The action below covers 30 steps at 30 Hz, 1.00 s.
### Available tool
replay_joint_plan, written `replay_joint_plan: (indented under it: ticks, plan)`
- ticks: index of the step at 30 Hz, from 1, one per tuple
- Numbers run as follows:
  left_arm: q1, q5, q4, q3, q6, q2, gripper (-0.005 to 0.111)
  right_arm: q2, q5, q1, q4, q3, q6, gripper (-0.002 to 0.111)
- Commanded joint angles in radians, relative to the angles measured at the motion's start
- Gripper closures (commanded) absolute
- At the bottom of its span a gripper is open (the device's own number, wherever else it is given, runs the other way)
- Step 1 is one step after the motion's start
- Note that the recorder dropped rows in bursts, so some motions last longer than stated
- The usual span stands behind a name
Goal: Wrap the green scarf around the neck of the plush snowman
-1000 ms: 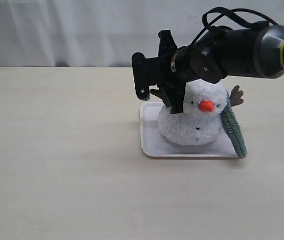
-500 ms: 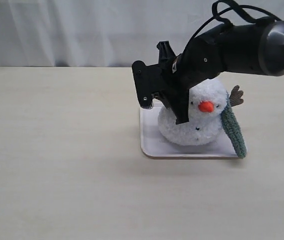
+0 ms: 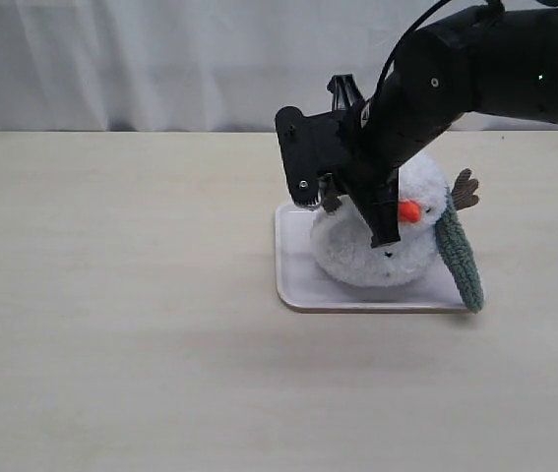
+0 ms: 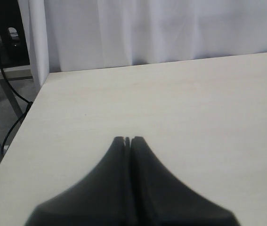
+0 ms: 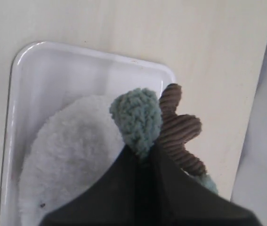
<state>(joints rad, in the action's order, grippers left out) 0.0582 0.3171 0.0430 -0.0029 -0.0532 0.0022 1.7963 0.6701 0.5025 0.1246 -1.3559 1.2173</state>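
The plush snowman (image 3: 362, 258) sits upright on a white tray (image 3: 301, 287); its orange nose shows just past my right arm. The green scarf (image 3: 461, 258) hangs down the snowman's left side, and where it runs behind the head is hidden. My right gripper (image 3: 385, 234) reaches across the snowman's front. In the right wrist view this gripper (image 5: 145, 155) is shut, with the scarf's fuzzy end (image 5: 137, 117) beyond its tips, beside a brown twig arm (image 5: 178, 129) and above the white body (image 5: 72, 155). The left gripper (image 4: 127, 140) is shut and empty over bare table.
Light wooden table (image 3: 111, 324) lies all around the tray (image 5: 53, 70). A white curtain (image 3: 160, 59) hangs along the far edge. The left wrist view shows the table's corner and a black cable (image 4: 11, 89) beyond it.
My right arm has swung rightward and lower across the snowman's front; it now covers part of the face. The hanging scarf end has stayed put.
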Motion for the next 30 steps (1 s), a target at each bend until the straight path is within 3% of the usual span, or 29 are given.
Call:
replay_joint_plan:
  ticks: [1, 6, 26, 30]
  plan:
    - [0.007, -0.008, -0.001, 0.003, 0.003, -0.002, 0.107, -0.007, 0.011, 0.000, -0.043, 0.028, 0.033, 0.104]
    - [0.007, -0.008, -0.001, 0.003, 0.003, -0.002, 0.107, -0.007, -0.010, 0.000, -0.125, 0.049, 0.104, 0.104]
    - [0.007, -0.008, -0.001, 0.003, 0.003, -0.002, 0.107, 0.093, -0.048, 0.000, -0.141, 0.056, 0.133, 0.104]
    - [0.007, -0.008, -0.001, 0.003, 0.003, -0.002, 0.107, 0.093, -0.068, 0.000, -0.267, 0.056, 0.211, 0.104]
